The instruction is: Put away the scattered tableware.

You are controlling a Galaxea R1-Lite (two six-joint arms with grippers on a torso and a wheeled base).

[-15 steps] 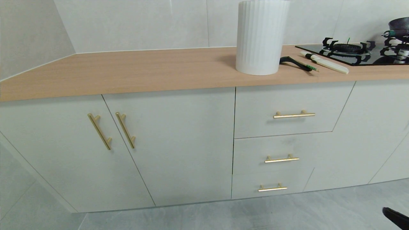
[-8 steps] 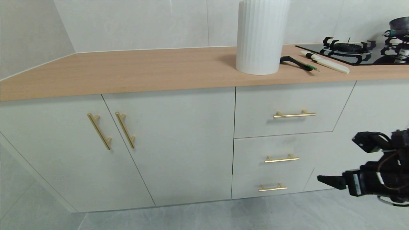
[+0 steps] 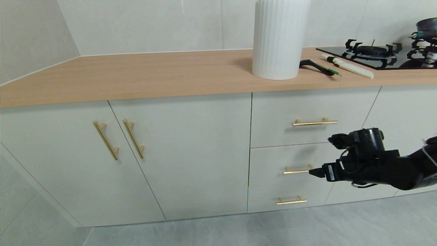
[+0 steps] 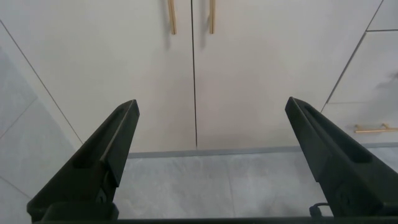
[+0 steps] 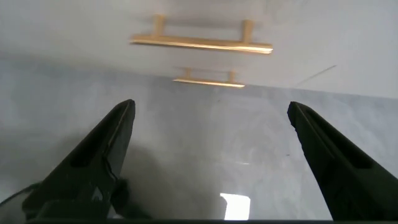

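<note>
Just to the right of the white ribbed jar [image 3: 278,39], on the wooden counter [image 3: 136,75], lie two loose utensils. A black-handled one [image 3: 315,66] has its end almost against the jar's foot, and a long cream one [image 3: 351,68] lies just beyond it, clear of its far tip. Both lie flat, with no gripper touching them. Farther right of the jar is the black stove [image 3: 375,54] with a dark pot [image 3: 426,25] at its far side.

Below the jar is a stack of three drawers. The right gripper [image 3: 321,155] hangs in front of them, below and a little to the right of the jar, its fingers spread wide with nothing between them. Its lower fingertip [image 3: 311,172] sits just beside the right end of the middle drawer handle [image 3: 297,169], but whether they touch cannot be told. The top handle [image 3: 314,122] is above it and the bottom handle [image 3: 291,201] lower down.

Below and to the left of the jar are two cupboard doors with slanting gold handles [image 3: 106,140]. The left gripper [image 4: 210,106] is low down facing the seam between those doors [image 4: 194,81], also wide apart and empty, above the grey floor [image 4: 205,180].
</note>
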